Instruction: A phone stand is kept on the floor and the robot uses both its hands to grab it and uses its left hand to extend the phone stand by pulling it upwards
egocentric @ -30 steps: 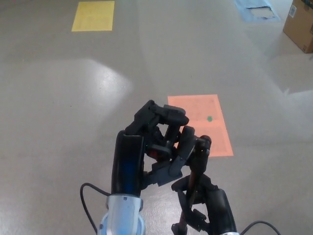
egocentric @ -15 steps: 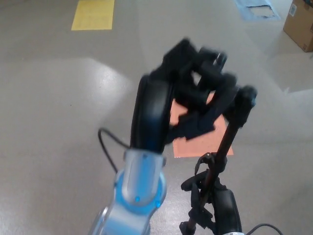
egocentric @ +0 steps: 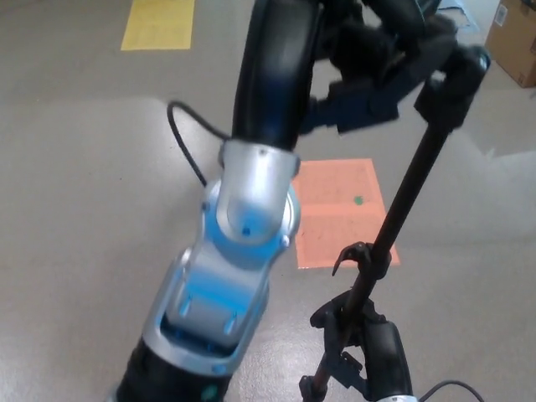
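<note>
Black and thin, the phone stand [egocentric: 400,209] runs from the bottom right of the frame up to the top right, where its head sits high above the floor [egocentric: 84,167]. The left hand [egocentric: 377,59] is at the top of the frame with its fingers [egocentric: 368,96] wrapped around the stand's head, and it seems to be gripping the top, though that part is dark and a bit hard to read. The right hand [egocentric: 368,352] is low at the bottom right, closed around the lower part of the pole to keep it in place. To do this step well, the left hand should pull straight up along the pole, not sideways, so the pole slides out smoothly. The right hand should hold firm and not lift, or the whole stand would just rise off the floor. The pull should be slow near the end so the top does not slip out of the fingers. Compared with a second ago, the left hand has gone from the middle of the frame up to the top, and the pole now looks much longer. The right hand has stayed low in about the same spot. The orange sheet [egocentric: 343,209] lies on the floor behind the stand.
</note>
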Tool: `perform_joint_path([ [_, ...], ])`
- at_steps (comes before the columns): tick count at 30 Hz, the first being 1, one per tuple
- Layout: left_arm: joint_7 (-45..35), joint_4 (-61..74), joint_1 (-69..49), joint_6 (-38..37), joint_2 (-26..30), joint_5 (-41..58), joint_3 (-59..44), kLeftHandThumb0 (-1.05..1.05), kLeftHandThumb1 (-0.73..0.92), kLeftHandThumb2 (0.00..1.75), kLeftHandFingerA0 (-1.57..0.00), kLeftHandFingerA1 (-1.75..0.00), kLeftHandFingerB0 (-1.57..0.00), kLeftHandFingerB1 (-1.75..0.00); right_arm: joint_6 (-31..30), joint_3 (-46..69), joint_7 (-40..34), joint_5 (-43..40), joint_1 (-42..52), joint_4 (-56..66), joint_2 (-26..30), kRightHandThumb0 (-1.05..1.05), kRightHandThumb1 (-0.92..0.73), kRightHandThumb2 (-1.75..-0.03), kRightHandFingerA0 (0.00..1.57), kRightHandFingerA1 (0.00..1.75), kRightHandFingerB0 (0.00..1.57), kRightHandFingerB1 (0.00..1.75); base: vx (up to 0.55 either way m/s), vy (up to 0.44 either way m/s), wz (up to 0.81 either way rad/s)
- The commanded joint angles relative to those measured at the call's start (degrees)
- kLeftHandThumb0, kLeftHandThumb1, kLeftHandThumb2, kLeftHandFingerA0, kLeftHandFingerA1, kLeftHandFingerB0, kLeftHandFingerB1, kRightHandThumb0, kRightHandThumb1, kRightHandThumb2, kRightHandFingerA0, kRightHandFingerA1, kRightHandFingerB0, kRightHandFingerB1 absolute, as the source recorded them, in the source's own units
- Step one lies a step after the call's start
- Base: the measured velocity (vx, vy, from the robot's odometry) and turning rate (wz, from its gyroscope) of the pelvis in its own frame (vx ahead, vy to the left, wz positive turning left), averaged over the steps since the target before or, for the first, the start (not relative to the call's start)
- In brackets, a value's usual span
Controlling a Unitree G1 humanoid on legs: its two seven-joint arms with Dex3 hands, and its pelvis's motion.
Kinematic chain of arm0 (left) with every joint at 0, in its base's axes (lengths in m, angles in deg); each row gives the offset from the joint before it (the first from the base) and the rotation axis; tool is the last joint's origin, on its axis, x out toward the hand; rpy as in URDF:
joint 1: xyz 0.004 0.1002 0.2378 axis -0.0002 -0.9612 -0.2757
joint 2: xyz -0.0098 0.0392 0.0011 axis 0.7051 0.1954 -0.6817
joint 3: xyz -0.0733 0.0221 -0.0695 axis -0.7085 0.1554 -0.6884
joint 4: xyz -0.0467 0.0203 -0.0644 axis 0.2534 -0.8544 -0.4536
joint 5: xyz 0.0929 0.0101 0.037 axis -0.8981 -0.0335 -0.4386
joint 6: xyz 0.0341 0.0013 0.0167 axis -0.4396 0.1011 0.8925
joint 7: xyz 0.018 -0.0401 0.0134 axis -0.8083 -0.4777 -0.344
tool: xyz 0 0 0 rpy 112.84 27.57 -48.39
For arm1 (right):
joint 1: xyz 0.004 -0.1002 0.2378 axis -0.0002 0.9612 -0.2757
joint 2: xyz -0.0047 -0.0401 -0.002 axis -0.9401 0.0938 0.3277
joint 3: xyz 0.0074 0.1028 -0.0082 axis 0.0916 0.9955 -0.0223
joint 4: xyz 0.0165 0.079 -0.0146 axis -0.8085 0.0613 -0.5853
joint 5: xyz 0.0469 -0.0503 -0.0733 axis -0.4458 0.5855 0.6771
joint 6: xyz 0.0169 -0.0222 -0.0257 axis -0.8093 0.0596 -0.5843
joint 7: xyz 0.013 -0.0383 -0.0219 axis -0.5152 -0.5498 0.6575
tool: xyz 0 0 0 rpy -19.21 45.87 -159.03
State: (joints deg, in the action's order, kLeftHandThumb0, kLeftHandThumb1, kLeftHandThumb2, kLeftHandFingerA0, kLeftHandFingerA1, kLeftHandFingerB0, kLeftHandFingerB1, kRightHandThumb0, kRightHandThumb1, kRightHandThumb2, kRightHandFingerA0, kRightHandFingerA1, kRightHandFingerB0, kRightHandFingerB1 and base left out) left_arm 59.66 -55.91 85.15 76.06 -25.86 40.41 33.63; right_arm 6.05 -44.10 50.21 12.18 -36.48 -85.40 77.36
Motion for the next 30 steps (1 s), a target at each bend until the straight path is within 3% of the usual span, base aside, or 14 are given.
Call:
perform_joint_path([
  [1,0.2,-1.2,33.2,8.5,-2.2,7.3,-11.6,-0.18,0.58,0.66,-0.96,-1.75,-0.75,-1.75,0.9,0.1,0.1,-0.8,1.5,-4.5,-2.5,-0.69,-0.92,-0.87,1.35,1.75,1.07,1.75,0.0,0.0,0.0],
  [4,0.0,-2.7,36.2,8.2,-1.0,7.4,-12.5,-0.18,0.59,0.65,-0.95,-1.75,-0.73,-1.75,1.1,0.3,0.5,-1.1,1.5,-4.8,-2.3,-0.71,-0.92,-0.86,1.34,1.75,1.05,1.75,0.0,0.0,0.0],
  [5,0.1,-3.4,37.7,8.0,-0.4,7.0,-12.7,-0.18,0.58,0.66,-0.94,-1.75,-0.74,-1.75,1.1,0.1,0.2,-0.8,1.5,-5.1,-2.2,-0.57,-0.92,-1.36,1.33,1.46,1.12,1.37,0.0,0.0,0.0],
  [12,0.0,-4.4,39.7,8.5,0.1,6.9,-13.4,-0.18,0.58,0.66,-0.94,-1.75,-0.74,-1.75,1.1,0.0,-0.3,-0.5,1.3,-5.6,-2.0,-0.57,-0.92,-1.36,1.33,1.46,1.12,1.37,0.0,0.0,0.0],
  [14,-0.6,-5.8,42.6,7.7,0.9,8.2,-14.6,-0.17,0.57,0.68,-0.95,-1.75,-0.74,-1.75,1.1,-0.1,-0.3,-0.3,1.5,-6.4,-1.8,-0.57,-0.92,-1.37,1.38,1.49,1.21,1.41,0.0,0.0,0.0],
  [17,-0.5,-6.0,43.2,7.8,1.1,8.4,-14.9,-0.17,0.56,0.69,-0.95,-1.75,-0.75,-1.75,1.2,0.0,0.1,-0.6,1.6,-6.6,-1.9,-0.56,-0.92,-1.36,1.38,1.48,1.2,1.4,0.0,0.0,0.0],
  [18,-0.7,-5.9,43.0,7.7,1.2,8.3,-14.9,-0.16,0.56,0.69,-0.95,-1.75,-0.75,-1.75,1.1,0.1,0.5,-0.9,1.6,-6.6,-1.8,-0.69,-0.92,-0.83,1.37,1.75,1.08,1.75,0.0,0.0,0.0],
  [22,-1.4,-4.8,41.7,7.7,1.5,7.8,-14.7,-0.18,0.59,0.65,-0.95,-1.75,-0.74,-1.75,1.1,0.2,0.5,-1.0,1.3,-7.1,-1.9,-0.71,-0.92,-0.83,1.36,1.75,1.07,1.75,0.0,0.0,0.0],
  [25,-1.1,0.4,32.3,6.3,0.5,4.9,-11.7,-0.17,0.58,0.63,-0.94,-1.75,-0.74,-1.75,2.2,0.4,0.9,-1.3,1.3,-7.4,-1.6,-0.69,-0.92,-0.86,1.37,1.75,1.07,1.75,0.0,0.0,0.0],
  [26,-1.1,2.6,28.9,7.3,0.0,4.3,-10.6,-0.26,0.44,0.84,-1.26,-1.45,-1.04,-1.34,2.3,0.6,1.1,-1.5,1.4,-7.1,-1.6,-0.67,-0.92,-0.87,1.35,1.75,1.08,1.75,0.0,0.0,0.0],
  [28,-1.1,8.8,17.8,9.7,-1.6,4.0,-7.2,-0.27,0.45,0.85,-1.28,-1.46,-1.07,-1.36,2.1,0.8,1.3,-1.8,1.8,-6.1,-1.4,-0.67,-0.92,-0.87,1.36,1.75,1.06,1.75,0.0,0.0,0.0],
  [30,-1.3,10.5,14.9,10.4,-2.2,4.1,-6.3,-0.27,0.45,0.85,-1.28,-1.46,-1.07,-1.36,1.9,0.8,1.3,-1.7,1.9,-5.8,-1.4,-0.67,-0.92,-0.87,1.36,1.75,1.06,1.75,0.0,0.0,0.0],
])
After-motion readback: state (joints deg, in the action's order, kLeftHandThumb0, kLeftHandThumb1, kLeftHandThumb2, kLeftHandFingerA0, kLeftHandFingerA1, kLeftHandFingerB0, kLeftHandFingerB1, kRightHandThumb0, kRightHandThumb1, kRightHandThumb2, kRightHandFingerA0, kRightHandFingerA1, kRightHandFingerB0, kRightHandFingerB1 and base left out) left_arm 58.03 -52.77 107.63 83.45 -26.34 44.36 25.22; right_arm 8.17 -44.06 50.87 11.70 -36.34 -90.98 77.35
